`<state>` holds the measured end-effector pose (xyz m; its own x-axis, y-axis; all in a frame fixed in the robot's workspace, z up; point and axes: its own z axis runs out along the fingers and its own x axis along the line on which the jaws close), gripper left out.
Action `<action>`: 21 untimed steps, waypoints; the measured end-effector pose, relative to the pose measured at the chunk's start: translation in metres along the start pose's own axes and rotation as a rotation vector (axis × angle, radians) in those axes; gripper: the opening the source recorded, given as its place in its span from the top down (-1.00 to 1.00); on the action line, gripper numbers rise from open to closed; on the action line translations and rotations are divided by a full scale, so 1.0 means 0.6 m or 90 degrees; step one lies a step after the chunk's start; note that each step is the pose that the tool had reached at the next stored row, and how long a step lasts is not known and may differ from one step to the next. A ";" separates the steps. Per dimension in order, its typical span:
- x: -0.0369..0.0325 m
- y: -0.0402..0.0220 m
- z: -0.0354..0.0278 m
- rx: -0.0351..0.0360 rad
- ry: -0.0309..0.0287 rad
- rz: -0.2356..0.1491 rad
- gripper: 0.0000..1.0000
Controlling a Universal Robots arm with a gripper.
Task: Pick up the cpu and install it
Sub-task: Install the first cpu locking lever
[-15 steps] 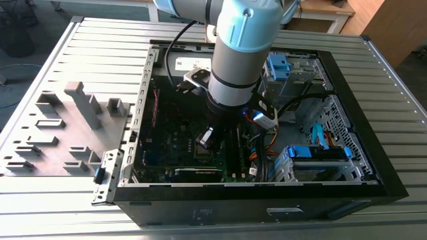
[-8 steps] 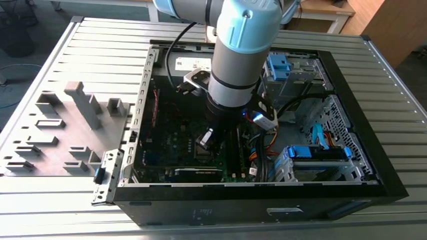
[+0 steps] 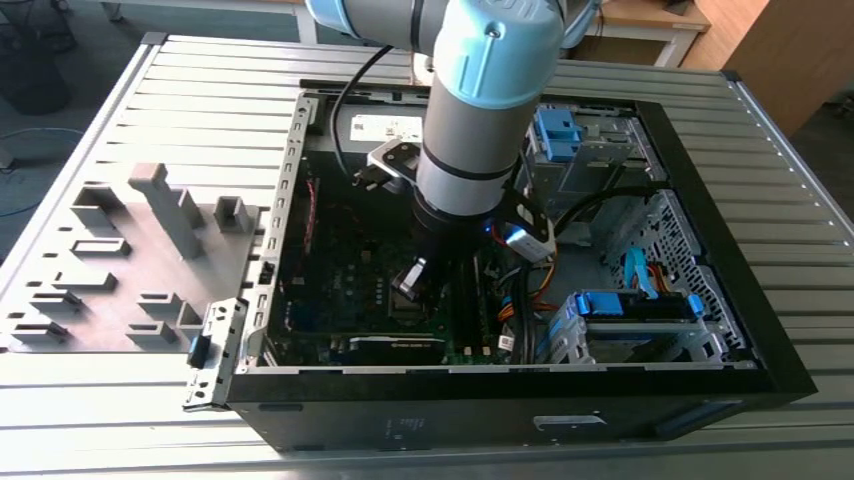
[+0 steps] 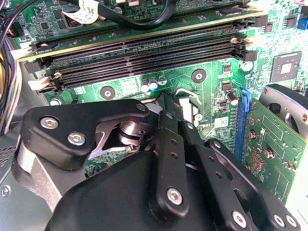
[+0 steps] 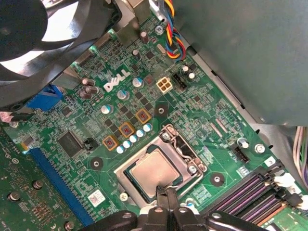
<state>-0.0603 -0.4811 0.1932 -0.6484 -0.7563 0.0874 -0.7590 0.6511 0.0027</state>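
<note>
The cpu (image 5: 153, 173), a flat square chip with a silver-grey top, lies in the metal-framed socket (image 5: 185, 150) on the green motherboard (image 5: 211, 120). My gripper (image 5: 164, 193) hangs right over it, its two thin black fingers pressed together with their tips on the chip's near edge. In the second wrist view the gripper (image 4: 167, 108) points down at the board beside the memory slots (image 4: 144, 53). The exterior view shows the arm reaching down into the open computer case (image 3: 721, 330), with the gripper (image 3: 408, 288) low over the board.
A black fan (image 5: 29, 43) and a blue slot (image 5: 57, 178) flank the socket. A green expansion card (image 4: 274, 144) stands beside the gripper. Cables (image 3: 527, 300) and drive cages (image 3: 627, 310) crowd the case at the exterior view's right. The grey fixture tray (image 3: 120, 260) lies outside at its left.
</note>
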 end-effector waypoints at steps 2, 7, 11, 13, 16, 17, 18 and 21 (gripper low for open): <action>0.001 -0.001 0.000 -0.0002 -0.0003 0.000 0.79; 0.006 -0.005 0.001 -0.0042 -0.0051 0.000 0.79; 0.008 -0.007 0.000 -0.0105 -0.0121 -0.001 0.79; 0.008 -0.007 0.001 -0.0167 -0.0196 -0.002 0.79; 0.008 -0.007 0.001 -0.0196 -0.0229 -0.002 0.79; 0.008 -0.007 0.001 -0.0207 -0.0241 -0.002 0.79; 0.008 -0.007 0.000 -0.0225 -0.0262 -0.002 0.79; 0.009 -0.008 0.001 -0.0318 -0.0372 -0.003 0.79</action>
<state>-0.0601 -0.4881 0.1930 -0.6482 -0.7609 0.0289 -0.7592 0.6488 0.0528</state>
